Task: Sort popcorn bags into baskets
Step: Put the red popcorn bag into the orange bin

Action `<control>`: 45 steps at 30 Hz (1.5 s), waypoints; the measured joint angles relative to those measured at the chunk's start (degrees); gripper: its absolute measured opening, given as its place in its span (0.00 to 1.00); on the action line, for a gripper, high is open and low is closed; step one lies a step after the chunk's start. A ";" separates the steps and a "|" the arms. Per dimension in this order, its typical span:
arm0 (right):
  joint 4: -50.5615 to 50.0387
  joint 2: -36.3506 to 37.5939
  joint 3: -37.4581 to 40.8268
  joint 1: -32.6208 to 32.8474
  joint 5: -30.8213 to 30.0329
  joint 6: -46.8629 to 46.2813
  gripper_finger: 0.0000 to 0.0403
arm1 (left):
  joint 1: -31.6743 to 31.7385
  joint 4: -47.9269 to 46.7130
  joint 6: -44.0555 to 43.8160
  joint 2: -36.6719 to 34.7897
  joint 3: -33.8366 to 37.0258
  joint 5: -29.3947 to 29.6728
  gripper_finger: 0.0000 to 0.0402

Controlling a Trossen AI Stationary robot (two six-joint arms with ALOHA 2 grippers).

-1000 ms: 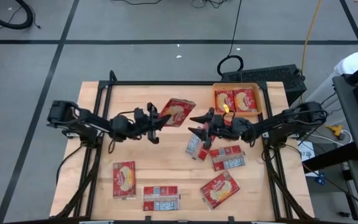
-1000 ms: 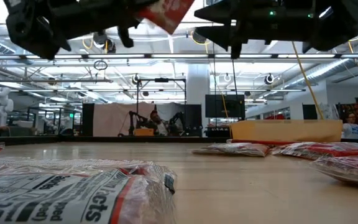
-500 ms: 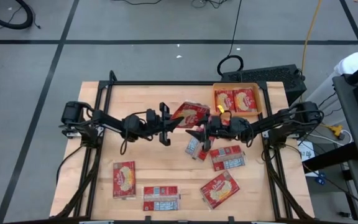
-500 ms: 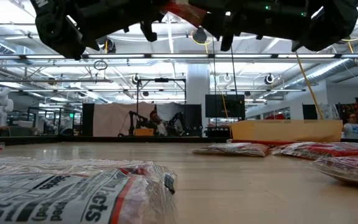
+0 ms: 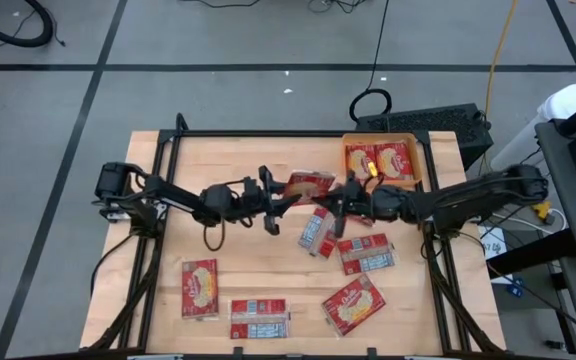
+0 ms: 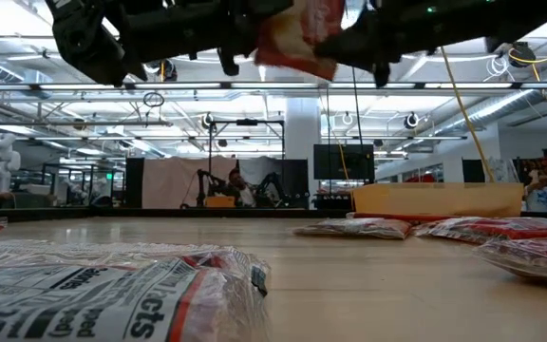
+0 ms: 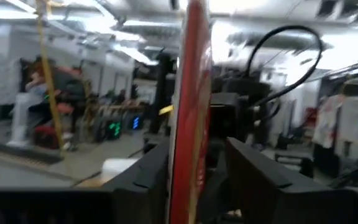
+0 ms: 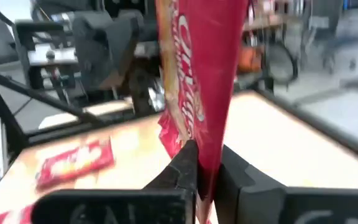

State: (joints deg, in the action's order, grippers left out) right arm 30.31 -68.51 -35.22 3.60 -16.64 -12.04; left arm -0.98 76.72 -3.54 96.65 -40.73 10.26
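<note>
Right wrist view | popcorn bag (image 8: pixel 199 93) clamped in right jaws | left jaws apart around it

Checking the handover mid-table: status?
Right gripper shut on popcorn bag, held mid-air. Left gripper open around it. Orange basket holds two bags; nothing blocks it.

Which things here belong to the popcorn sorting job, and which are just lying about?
Job:
held popcorn bag, passing between left gripper and right gripper
loose popcorn bags
orange basket

Lying about:
black cable loop
keyboard
</note>
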 joint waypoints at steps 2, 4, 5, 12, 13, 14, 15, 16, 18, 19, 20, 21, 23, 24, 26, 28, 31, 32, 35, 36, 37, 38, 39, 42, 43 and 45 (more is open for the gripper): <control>-6.26 3.36 0.02 -0.04 -0.01 -2.65 0.02 | 0.50 -4.00 -0.19 -1.00 0.00 1.43 0.41; -12.22 6.23 0.02 -0.04 0.09 -5.22 0.02 | 0.92 -7.87 -0.24 -1.90 0.02 1.82 0.45; -14.61 7.31 0.02 -0.05 0.08 -6.55 0.02 | 1.08 -8.60 -0.64 -2.02 0.02 1.80 0.46; -33.13 13.06 0.02 -4.15 -0.03 -13.09 0.03 | 0.86 -19.05 -6.39 -2.02 -0.01 1.60 0.51; -34.55 13.70 0.02 -5.22 0.09 -13.30 0.03 | 0.83 -20.86 -7.05 -2.02 -0.02 1.60 0.51; -35.87 14.52 0.02 -6.46 0.28 -13.24 0.03 | 0.66 -22.63 -7.66 -2.00 -0.02 1.60 0.51; -37.47 15.51 0.02 -7.75 0.62 -12.96 0.03 | 0.44 -24.00 -8.20 -2.00 0.00 1.64 0.51; -38.55 16.41 0.02 -9.39 1.44 -12.55 0.02 | 0.11 -24.89 -8.46 -2.00 0.00 1.64 0.51; -40.36 18.33 -0.01 -13.23 2.63 -11.44 0.02 | -0.74 -26.00 -8.62 -2.00 0.00 1.62 0.51; -41.68 19.17 -0.01 -15.31 3.54 -11.04 0.02 | -1.18 -26.73 -8.62 -2.00 0.00 1.60 0.51; -42.68 19.93 -0.01 -17.62 4.80 -10.59 0.02 | -1.61 -27.46 -8.62 -2.00 0.00 1.61 0.52; -43.78 20.59 -0.01 -20.05 6.36 -10.07 0.02 | -2.07 -28.04 -8.62 -2.00 0.00 1.60 0.52; -46.79 21.59 -0.01 -24.94 8.90 -9.36 0.02 | -2.93 -28.76 -8.62 -2.00 0.00 1.61 0.52; -48.08 21.74 -0.01 -27.45 9.84 -9.01 0.02 | -3.33 -29.19 -8.62 -2.00 0.00 1.61 0.52; -51.45 21.69 -0.55 -32.23 11.49 -7.90 0.02 | -4.23 -29.81 -8.45 -2.00 0.00 1.60 0.52; -54.55 20.82 -1.68 -36.41 12.70 -6.74 0.02 | -4.94 -30.00 -7.98 -2.00 0.00 1.62 0.52; -57.64 19.06 -3.75 -41.35 13.84 -4.89 0.02 | -6.04 -30.58 -7.38 -2.00 0.00 1.62 0.52; -58.63 18.35 -4.41 -42.63 13.93 -4.46 0.02 | -6.26 -30.67 -7.29 -2.00 0.00 1.62 0.52; -60.50 15.71 -5.51 -45.99 16.35 -3.77 0.02 | -6.88 -30.67 -7.27 -2.00 0.00 1.62 0.52; -60.83 14.64 -5.51 -47.00 18.14 -3.72 0.02 | -7.05 -30.70 -7.25 -2.00 0.00 1.62 0.52; -60.99 13.37 -5.51 -47.86 19.69 -3.71 0.02 | -7.19 -30.70 -7.25 -2.00 0.00 1.62 0.52; -61.05 11.97 -5.51 -48.51 21.03 -3.72 0.02 | -7.42 -30.70 -7.25 -2.00 0.00 1.62 0.52; -61.01 10.59 -5.51 -48.99 21.95 -3.72 0.02 | -7.50 -30.78 -7.25 -2.00 0.00 1.62 0.52; -60.27 6.52 -5.49 -50.15 22.96 -3.16 0.03 | -7.97 -31.11 -7.25 -2.00 0.00 1.64 0.52; -59.90 5.36 -5.49 -50.42 23.03 -3.10 0.04 | -8.14 -31.33 -7.25 -2.00 0.00 1.64 0.52; -59.03 3.19 -5.49 -50.97 24.68 -3.27 0.05 | -8.53 -32.07 -7.33 -2.00 0.00 1.64 0.52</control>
State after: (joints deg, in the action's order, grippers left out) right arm -28.72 -65.32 -40.71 -47.37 8.05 -15.31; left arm -9.52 44.64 -10.87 94.65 -40.73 11.90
